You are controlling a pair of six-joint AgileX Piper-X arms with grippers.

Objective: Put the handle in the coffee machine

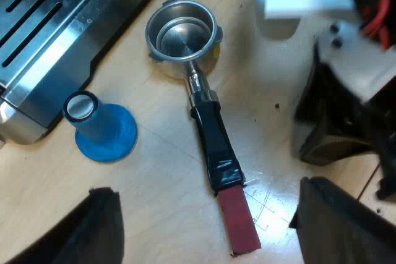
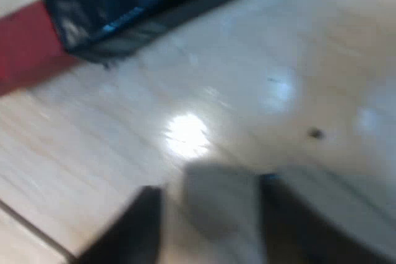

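Left gripper (image 1: 207, 188) is open, fingers wide apart, hanging above the holder (image 1: 204, 109) with nothing gripped. The holder lies loose and flat on the wooden surface (image 1: 154, 214), not locked into the machine. Its round metal basket (image 1: 182, 32) faces up, and the dark handle (image 1: 213, 140) runs from it toward the gap between the left fingers, red end (image 1: 238, 224) nearest them. Right gripper (image 2: 209, 187) is low over the surface, fingers apart, nothing clamped. There's a grey smear between them that I can't identify. The handle's dark wrap and red end lie just ahead of it, clear of the fingers. Seen from the left wrist, the right arm (image 1: 352, 91) sits beside the handle, not touching. Blue tamper (image 1: 102, 128) stands upright on its wide base near the holder, just off the espresso machine (image 1: 49, 35) and its slotted metal edge.
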